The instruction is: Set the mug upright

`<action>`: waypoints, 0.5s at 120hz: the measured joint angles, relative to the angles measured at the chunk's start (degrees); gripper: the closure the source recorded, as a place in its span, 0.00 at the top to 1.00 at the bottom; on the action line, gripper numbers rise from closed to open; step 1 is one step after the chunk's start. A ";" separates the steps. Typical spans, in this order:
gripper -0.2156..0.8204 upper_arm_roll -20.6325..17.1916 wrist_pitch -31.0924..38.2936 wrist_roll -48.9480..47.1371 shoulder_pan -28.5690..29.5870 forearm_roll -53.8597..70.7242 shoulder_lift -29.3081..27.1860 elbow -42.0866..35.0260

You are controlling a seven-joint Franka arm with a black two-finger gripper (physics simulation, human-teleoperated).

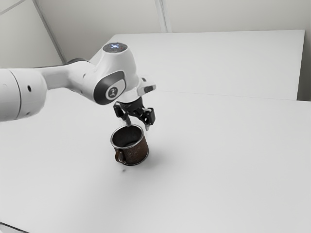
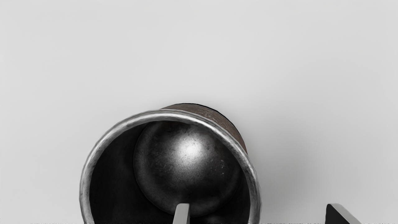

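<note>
Standing spread at the brown, metal-rimmed round mug [image 1: 137, 153], the black two-finger gripper [image 1: 138, 126] is seen; the rim is partly cut off in the wrist view, and base contact with the white table [image 1: 223, 170] can be seen in the exterior view.

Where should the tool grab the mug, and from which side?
Probably the mug's rim, clear of the handle, coming from above: the open mouth faces generally upward, toward the tool, leaving room for one finger inside and one outside.
</note>
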 joint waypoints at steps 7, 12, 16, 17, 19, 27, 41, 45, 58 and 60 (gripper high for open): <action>0.68 0.16 -0.90 0.65 -0.11 -1.23 -0.57 1.82; 0.70 0.66 -2.57 1.70 -0.44 -3.01 -0.52 4.91; 0.71 0.98 -4.20 2.75 -0.56 -4.11 -0.51 7.73; 0.72 1.07 -4.62 3.03 -0.59 -4.34 -0.50 8.44; 0.72 1.27 -5.44 3.60 -0.65 -4.76 -0.48 9.77; 0.74 1.28 -8.30 6.14 0.12 -5.98 -0.47 13.95; 0.76 -7.23 -12.86 10.53 10.52 -6.95 0.02 21.21; 0.77 -8.23 -14.18 11.64 12.07 -7.07 0.19 23.26; 0.78 -10.22 -18.49 14.87 15.01 -7.23 1.75 26.97; 0.78 -10.37 -19.00 15.32 15.16 -7.24 1.86 27.13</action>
